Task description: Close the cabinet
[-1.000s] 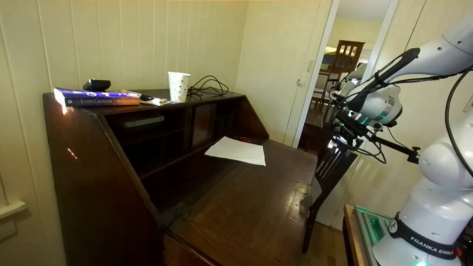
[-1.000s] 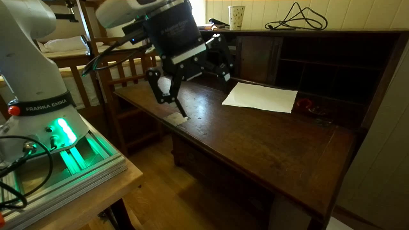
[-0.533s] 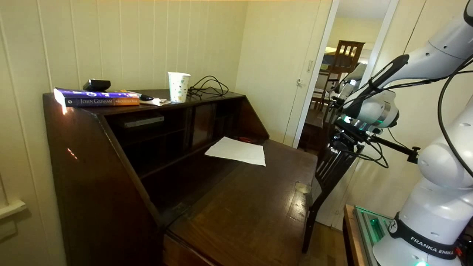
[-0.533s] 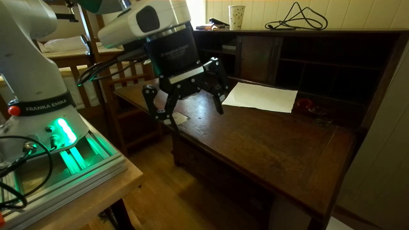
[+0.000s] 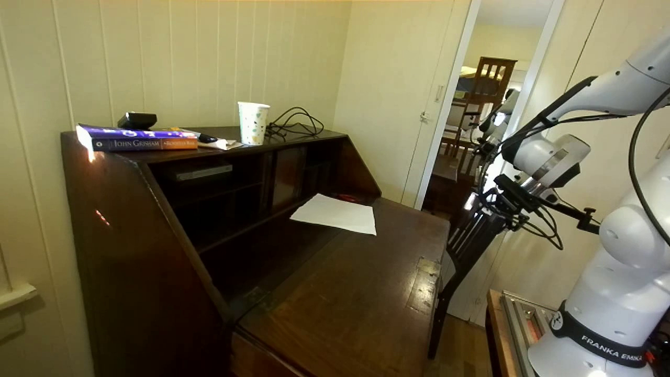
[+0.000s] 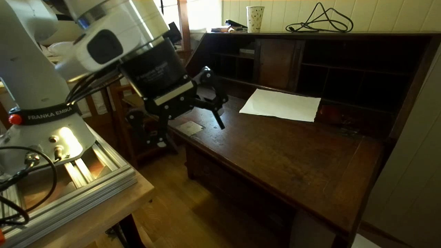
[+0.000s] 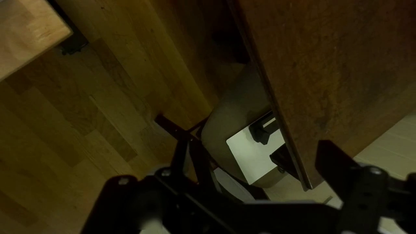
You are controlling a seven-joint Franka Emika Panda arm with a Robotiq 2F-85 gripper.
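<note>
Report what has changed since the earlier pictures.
The end effector has come lower and drawn back toward the robot base, still open. The base light went from green to a pale yellow-white. Nothing was taken hold of or let go. The cabinet stays open, its front panel folded down, with the paper and cup where they were.

dark wooden cabinet [image 5: 272, 264], wide open

In an exterior view, parted jaws hang near the open cabinet [image 6: 286, 137], 1 white sheet [image 6: 282, 105] on its panel [image 6: 293, 162].
</note>
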